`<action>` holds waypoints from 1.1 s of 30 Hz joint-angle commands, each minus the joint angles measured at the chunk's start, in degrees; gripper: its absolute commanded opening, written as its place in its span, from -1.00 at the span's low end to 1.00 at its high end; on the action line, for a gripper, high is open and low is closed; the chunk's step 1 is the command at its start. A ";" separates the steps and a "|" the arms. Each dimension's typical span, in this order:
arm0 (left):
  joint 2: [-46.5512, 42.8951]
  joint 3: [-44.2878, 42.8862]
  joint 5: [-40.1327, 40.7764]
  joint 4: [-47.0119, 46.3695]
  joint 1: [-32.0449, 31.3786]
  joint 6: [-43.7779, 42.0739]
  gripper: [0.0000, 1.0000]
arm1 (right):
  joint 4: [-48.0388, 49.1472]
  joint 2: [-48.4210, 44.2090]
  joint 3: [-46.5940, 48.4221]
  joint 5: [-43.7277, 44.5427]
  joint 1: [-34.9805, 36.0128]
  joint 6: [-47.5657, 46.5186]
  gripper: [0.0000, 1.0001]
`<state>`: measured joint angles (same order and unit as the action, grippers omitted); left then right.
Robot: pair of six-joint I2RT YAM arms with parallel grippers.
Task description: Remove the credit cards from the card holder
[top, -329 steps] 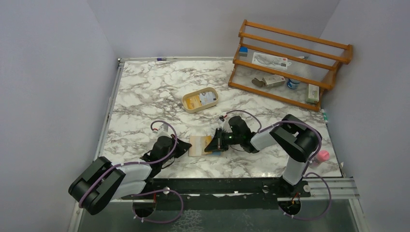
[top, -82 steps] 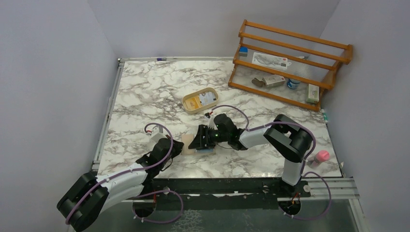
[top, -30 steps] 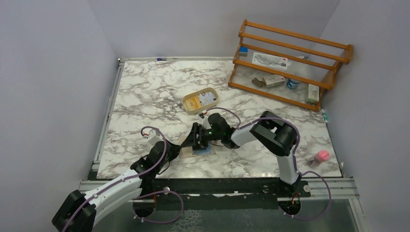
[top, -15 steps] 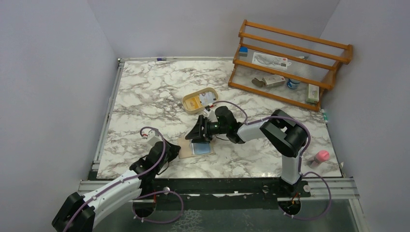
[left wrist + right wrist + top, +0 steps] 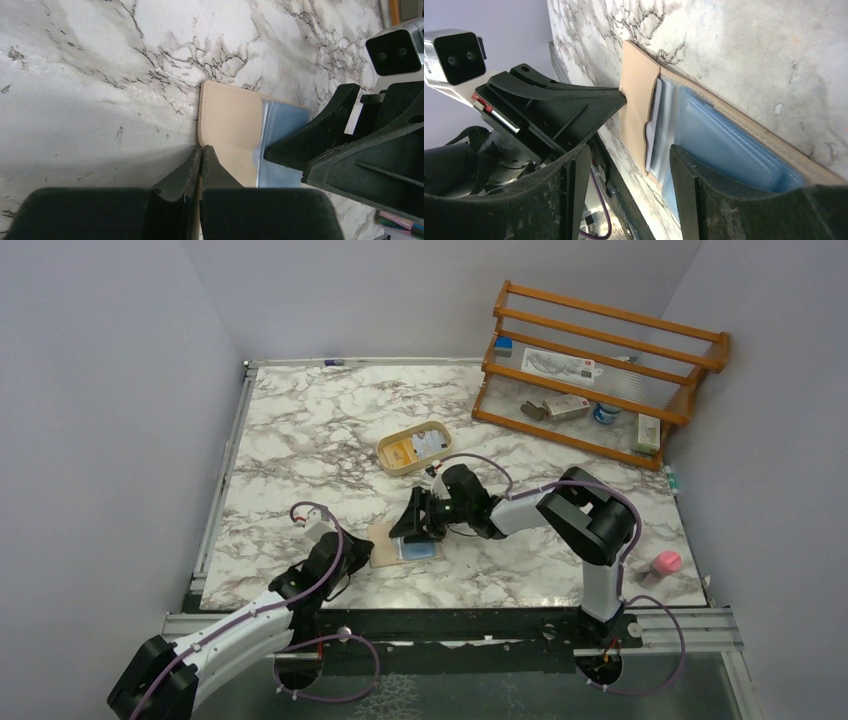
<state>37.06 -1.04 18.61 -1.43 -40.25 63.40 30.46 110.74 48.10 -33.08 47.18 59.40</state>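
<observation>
Just beside left fingers, card holder, beneath parted right fingers.

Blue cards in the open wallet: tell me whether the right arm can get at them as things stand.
Probably yes. The right gripper hangs open over the blue cards, nothing between. The shut left gripper sits at the opposite edge of the wallet, clear.

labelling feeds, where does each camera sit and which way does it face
Top external: above and behind the robot, facing down on the white marble table; left arm and right arm show.
Left wrist: looks along the shut left gripper at the tan leather card holder.
Right wrist: looks through the open right gripper at the pale blue plastic credit cards.
Shared: both wrist views show that holder.
</observation>
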 commanded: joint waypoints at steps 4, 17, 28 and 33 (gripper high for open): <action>2.62 1.24 0.11 0.54 0.08 -0.20 -1.00 | 1.82 4.70 0.41 2.17 3.46 0.42 0.29; 2.85 0.24 -0.14 -0.70 0.15 0.15 -1.00 | 3.45 7.83 7.00 2.02 7.41 4.93 0.29; 2.53 -0.25 0.16 -0.49 0.09 -0.27 -1.00 | 2.71 8.35 11.69 1.41 7.62 10.18 0.29; 0.67 0.28 0.85 0.90 0.08 -0.20 -1.00 | 3.78 5.96 11.51 0.29 7.30 13.27 0.29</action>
<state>38.98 -1.28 19.62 -3.29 -40.10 63.40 31.70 118.63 57.91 -32.27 53.65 69.06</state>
